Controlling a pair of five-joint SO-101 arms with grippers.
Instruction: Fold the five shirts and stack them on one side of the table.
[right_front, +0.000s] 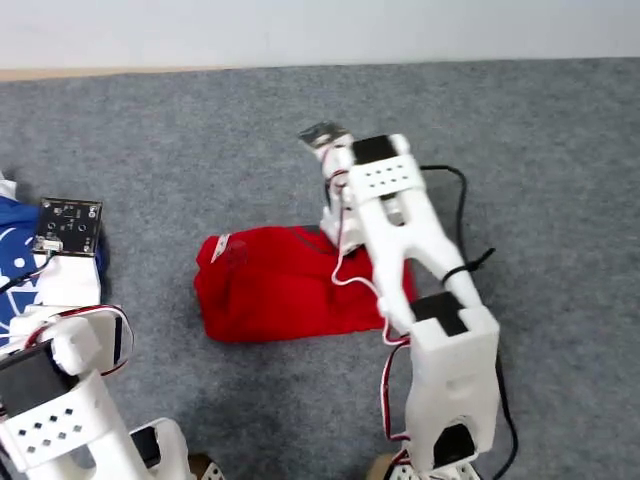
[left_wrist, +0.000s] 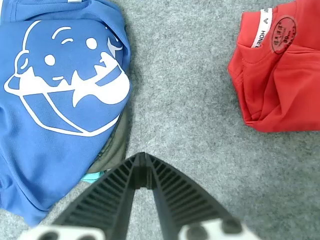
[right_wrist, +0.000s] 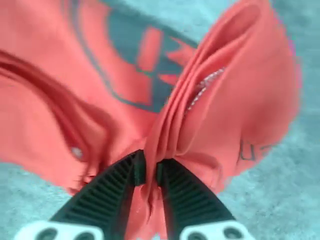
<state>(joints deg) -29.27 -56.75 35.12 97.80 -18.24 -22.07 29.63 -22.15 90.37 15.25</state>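
- My right gripper (right_wrist: 147, 162) clamps a fold of the red fabric shirt (right_wrist: 210, 100); I judge its folding incomplete.
- My left gripper (left_wrist: 145, 159) is closed and empty.
- The blue printed shirt (left_wrist: 60, 100) lies folded and stacked, well apart from that shirt.

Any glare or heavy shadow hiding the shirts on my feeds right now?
High view: even light, no glare, only a soft shadow along the red shirt's edge. Left wrist view: evenly lit, blue shirt plain to see. Right wrist view: dark creases in the fabric near the right tool, no glare.
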